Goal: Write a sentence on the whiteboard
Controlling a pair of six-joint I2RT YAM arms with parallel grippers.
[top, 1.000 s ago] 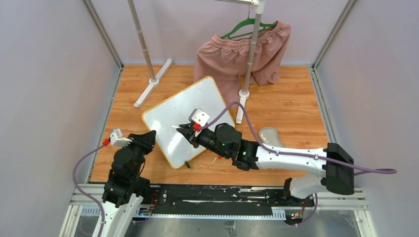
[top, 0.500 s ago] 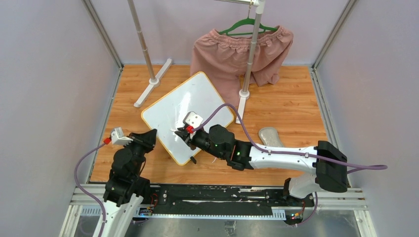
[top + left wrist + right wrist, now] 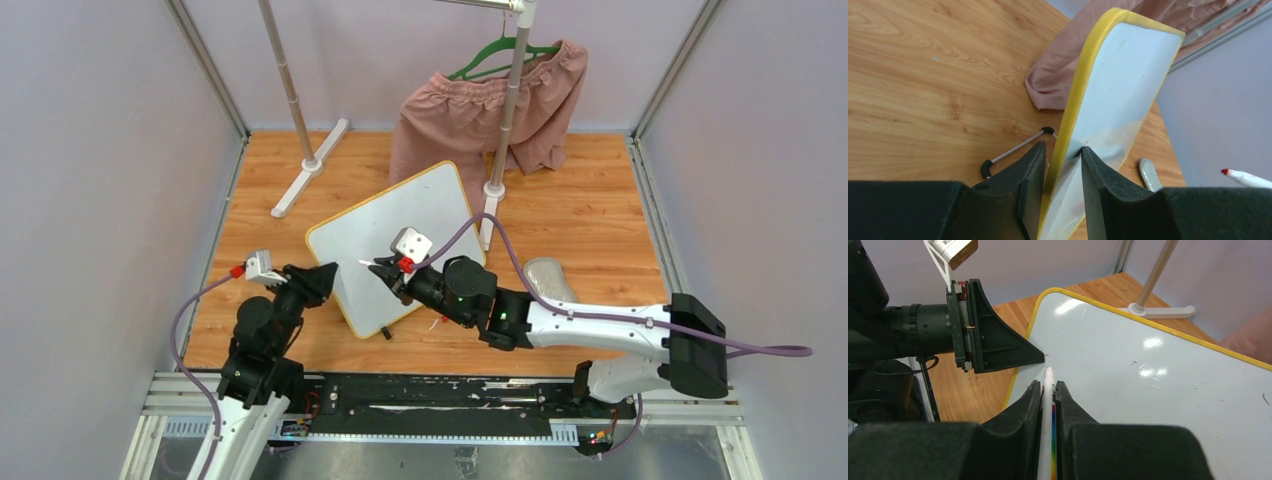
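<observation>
The whiteboard (image 3: 400, 225), white with a yellow frame, is tipped up off the wooden table. My left gripper (image 3: 322, 280) is shut on its lower left edge. In the left wrist view the yellow rim (image 3: 1083, 80) runs between the fingers of that gripper (image 3: 1063, 150). My right gripper (image 3: 385, 270) is shut on a white marker (image 3: 1047, 390) with a rainbow stripe. The marker's red tip is some way off the board surface (image 3: 1148, 375), near the left gripper (image 3: 993, 342). No sentence shows on the board, only a few small specks.
Pink shorts (image 3: 470, 110) hang on a green hanger from a rack whose poles and feet (image 3: 310, 165) stand behind the board. A grey oval object (image 3: 545, 275) lies right of the board. The board's wire foot (image 3: 1013, 152) sticks out underneath. Walls close in the left, right and back.
The board has swung and shifted to the right and tipped up. The left arm has moved right with its edge. The right gripper with the marker has moved a little right too.
</observation>
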